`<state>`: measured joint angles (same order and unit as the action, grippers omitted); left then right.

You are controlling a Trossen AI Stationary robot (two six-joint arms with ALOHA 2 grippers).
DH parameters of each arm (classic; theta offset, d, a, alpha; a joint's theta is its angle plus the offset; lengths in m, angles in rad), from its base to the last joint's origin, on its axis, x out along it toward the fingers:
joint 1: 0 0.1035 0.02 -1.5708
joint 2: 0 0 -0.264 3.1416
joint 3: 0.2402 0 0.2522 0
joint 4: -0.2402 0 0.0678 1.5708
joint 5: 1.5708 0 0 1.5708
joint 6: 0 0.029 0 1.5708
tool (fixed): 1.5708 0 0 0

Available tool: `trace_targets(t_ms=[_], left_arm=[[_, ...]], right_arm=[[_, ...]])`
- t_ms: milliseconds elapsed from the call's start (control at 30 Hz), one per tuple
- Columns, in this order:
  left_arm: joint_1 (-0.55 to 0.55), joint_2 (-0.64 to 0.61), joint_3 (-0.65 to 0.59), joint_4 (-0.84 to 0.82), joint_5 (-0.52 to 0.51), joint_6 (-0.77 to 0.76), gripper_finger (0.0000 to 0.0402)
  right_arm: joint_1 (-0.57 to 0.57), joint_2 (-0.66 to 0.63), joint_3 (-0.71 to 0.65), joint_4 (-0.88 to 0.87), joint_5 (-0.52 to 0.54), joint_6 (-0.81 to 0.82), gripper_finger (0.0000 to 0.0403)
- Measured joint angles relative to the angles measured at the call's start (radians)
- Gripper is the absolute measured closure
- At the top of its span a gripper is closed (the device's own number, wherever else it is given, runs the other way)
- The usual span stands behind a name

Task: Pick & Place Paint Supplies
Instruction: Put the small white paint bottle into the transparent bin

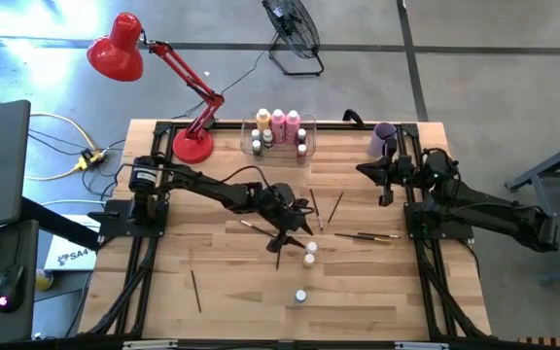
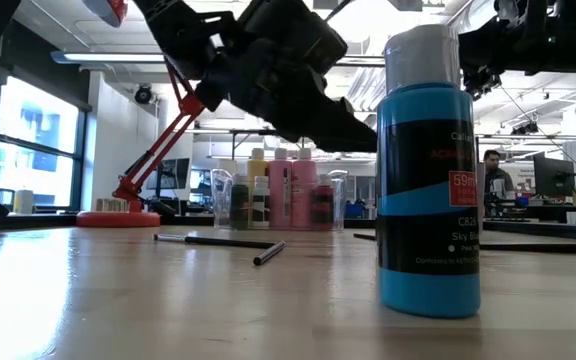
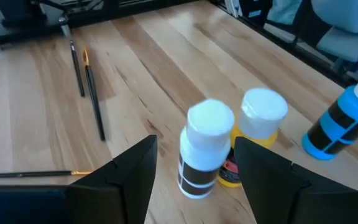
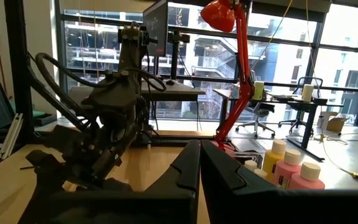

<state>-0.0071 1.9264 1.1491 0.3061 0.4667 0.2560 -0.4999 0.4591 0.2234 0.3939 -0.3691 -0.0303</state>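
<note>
Two claws: working over the wooden surface.
Left claw: hovering spread around a tiny white-capped dark-banded bottle, mid-surface beside a yellow one.
Right claw: waiting pressed together near the lilac cup.
Blue bottle: standing nearby.

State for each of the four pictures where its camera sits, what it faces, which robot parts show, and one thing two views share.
High: overhead, facing down; both arms, left end effector open.
Low: tabletop level, facing the room; arms overhead.
Left wrist: behind open dark fingers, facing small white-capped bottles.
Right wrist: behind shut fingers, facing the left arm.
Shared: sky-blue white-capped paint bottle, low and left wrist.
</note>
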Motion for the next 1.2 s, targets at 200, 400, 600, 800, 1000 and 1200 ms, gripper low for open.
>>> trace_targets(t_ms=[200,400,600,800,1000,1200], left_arm=[[0.0,0.053,0.084,-0.082,0.001,-0.003,0.019],[0.0,0.089,0.134,-0.146,0.029,-0.003,0.019],[0.0,0.088,0.135,-0.123,0.051,-0.002,0.019],[0.0,0.088,0.135,-0.117,0.051,0.001,0.019],[-0.002,0.088,0.135,-0.062,0.108,0.001,0.019],[-0.002,0.088,0.135,-0.063,0.108,0.001,0.019]], right_arm=[[0.0,0.0,0.0,0.0,-0.001,0.0,0.0399],[0.0,0.0,0.0,0.0,-0.001,0.0,0.0399],[0.0,0.0,0.0,-0.001,-0.001,0.0,0.0399],[0.0,0.0,0.0,-0.001,-0.001,0.0,0.0399],[0.0,0.0,0.0,-0.001,-0.001,0.0,0.0399],[0.0,0.0,0.0,-0.002,0.0,0.0,0.0399]])
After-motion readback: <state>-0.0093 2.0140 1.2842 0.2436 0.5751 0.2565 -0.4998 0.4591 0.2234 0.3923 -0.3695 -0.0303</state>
